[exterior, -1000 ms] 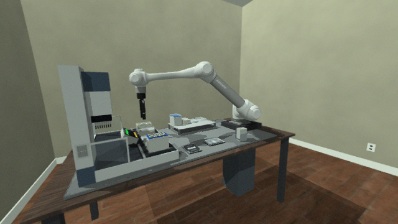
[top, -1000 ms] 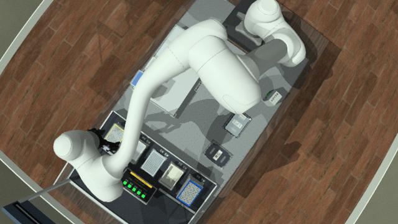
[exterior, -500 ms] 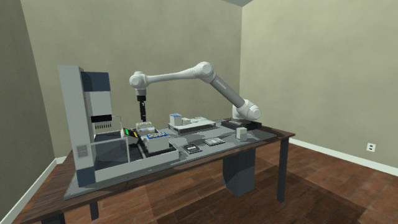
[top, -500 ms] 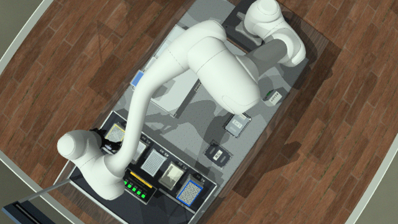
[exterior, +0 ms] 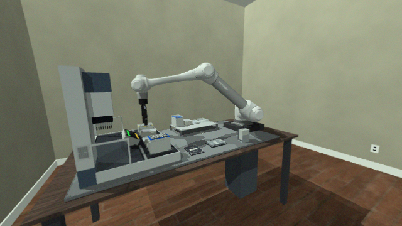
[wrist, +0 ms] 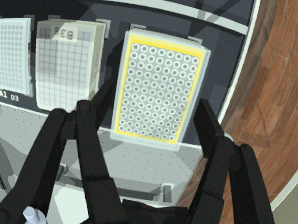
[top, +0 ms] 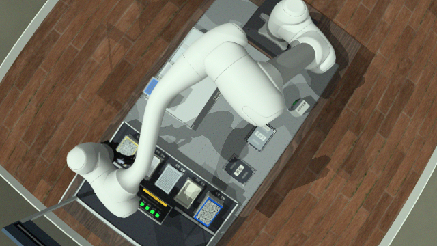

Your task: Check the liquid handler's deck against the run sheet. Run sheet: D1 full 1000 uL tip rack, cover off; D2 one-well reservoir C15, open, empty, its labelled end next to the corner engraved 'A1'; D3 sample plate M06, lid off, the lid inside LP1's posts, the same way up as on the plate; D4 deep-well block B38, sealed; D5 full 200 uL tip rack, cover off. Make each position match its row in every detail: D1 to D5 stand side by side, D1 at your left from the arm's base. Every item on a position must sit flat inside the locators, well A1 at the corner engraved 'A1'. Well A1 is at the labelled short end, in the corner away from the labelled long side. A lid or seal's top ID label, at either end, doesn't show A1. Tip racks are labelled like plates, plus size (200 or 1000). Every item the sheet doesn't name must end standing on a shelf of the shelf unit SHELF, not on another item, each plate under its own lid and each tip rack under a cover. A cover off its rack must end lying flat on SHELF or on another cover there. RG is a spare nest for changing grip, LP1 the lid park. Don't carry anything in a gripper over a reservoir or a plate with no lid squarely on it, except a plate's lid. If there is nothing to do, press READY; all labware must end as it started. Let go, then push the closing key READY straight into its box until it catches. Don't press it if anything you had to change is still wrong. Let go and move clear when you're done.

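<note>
My gripper (wrist: 155,100) is open and empty. It hangs straight above the yellow-rimmed tip rack (wrist: 160,87), which stands under a clear cover with its tips showing at the end position of the deck. The same rack shows in the overhead view (top: 127,146), with my gripper (top: 119,160) mostly hidden under the wrist. In the side view my gripper (exterior: 144,120) is a little above the rack. Along the deck row stand a sealed-looking white block (wrist: 68,63), a white well plate (top: 168,178), a reservoir (top: 188,193) and a blue-rimmed tip rack (top: 208,211).
A lid lies in the LP1 nest (top: 260,137), and the RG nest (top: 242,171) is bare. The READY box (top: 299,106) stands near the table edge. The shelf unit (top: 191,99) carries a blue-topped item (top: 151,86). The handler's tower (exterior: 85,119) rises beside the deck.
</note>
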Robot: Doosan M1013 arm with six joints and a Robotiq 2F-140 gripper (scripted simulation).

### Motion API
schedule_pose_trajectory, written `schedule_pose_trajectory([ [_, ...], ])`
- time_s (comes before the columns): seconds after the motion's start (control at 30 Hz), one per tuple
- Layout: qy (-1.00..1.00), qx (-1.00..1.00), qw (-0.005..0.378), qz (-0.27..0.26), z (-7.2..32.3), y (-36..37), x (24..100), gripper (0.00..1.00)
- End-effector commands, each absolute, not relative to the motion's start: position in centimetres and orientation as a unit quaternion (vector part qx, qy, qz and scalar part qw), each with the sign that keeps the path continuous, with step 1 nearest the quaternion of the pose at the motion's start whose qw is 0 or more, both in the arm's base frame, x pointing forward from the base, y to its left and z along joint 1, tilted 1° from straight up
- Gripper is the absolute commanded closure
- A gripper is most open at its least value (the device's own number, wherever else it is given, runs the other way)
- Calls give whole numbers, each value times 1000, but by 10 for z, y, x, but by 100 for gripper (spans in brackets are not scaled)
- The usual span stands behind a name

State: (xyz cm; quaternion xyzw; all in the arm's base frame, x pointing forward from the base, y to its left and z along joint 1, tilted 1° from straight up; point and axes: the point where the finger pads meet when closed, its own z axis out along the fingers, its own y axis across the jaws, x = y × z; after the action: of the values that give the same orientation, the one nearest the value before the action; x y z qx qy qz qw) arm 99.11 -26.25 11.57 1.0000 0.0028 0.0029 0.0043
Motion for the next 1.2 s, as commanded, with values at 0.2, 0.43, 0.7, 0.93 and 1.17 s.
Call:
schedule_pose_trajectory([
  [0.2, 3, 1000, 4, 4, 103, -263, 992, 33],
  [0.43, 3, 1000, 4, 4, 95, -263, 992, 33],
  [0.7, 3, 1000, 4, 4, 94, -263, 992, 33],
  [0.93, 3, 1000, 4, 4, 94, -263, 992, 90],
  [1.17, 3, 1000, 4, 4, 94, -263, 992, 90],
])
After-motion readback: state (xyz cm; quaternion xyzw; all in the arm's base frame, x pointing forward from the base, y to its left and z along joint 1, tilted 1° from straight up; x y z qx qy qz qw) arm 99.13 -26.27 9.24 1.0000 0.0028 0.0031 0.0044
